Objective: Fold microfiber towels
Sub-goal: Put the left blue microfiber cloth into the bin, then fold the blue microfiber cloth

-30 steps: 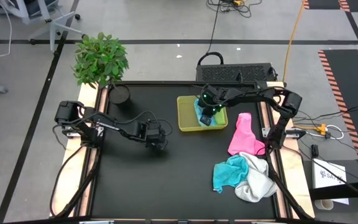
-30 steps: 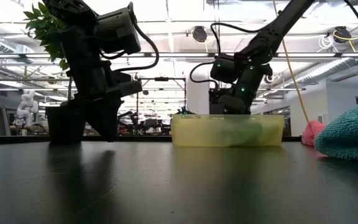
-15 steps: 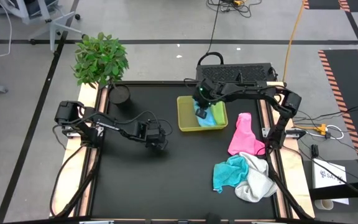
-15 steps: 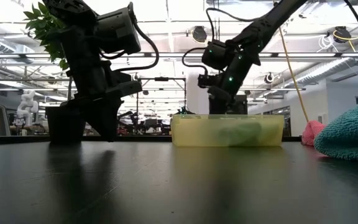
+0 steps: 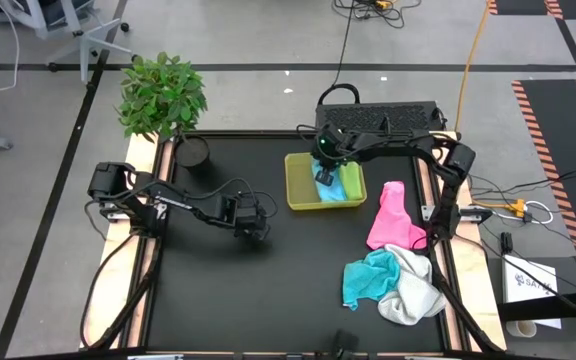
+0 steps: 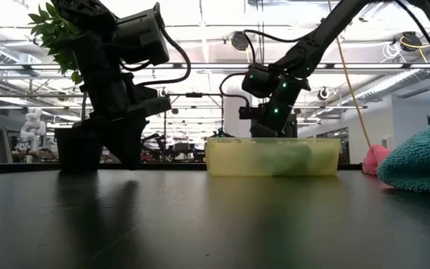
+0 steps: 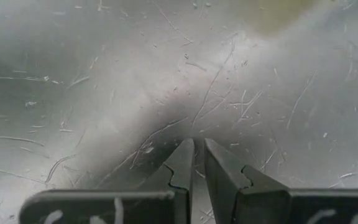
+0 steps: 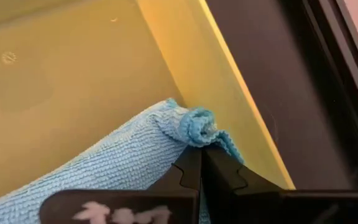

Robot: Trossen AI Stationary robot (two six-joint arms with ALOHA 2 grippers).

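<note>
1. The right arm reaches in from the table's right edge, elbow bent, wrist over the yellow-green tray [image 5: 298,190]. The right gripper [image 8: 201,163] points down into it, fingers pinched tight on a rolled edge of the light blue towel [image 8: 135,155], which lies inside the tray against its wall.
2. The left arm waits low over bare black table [image 5: 218,290] left of the tray. The left gripper [image 7: 197,155] is empty, fingers nearly together with just a sliver of gap.
3. The pink towel [image 5: 388,215], teal towel [image 5: 368,275] and white towel [image 5: 413,290] sit heaped near the right edge.
</note>
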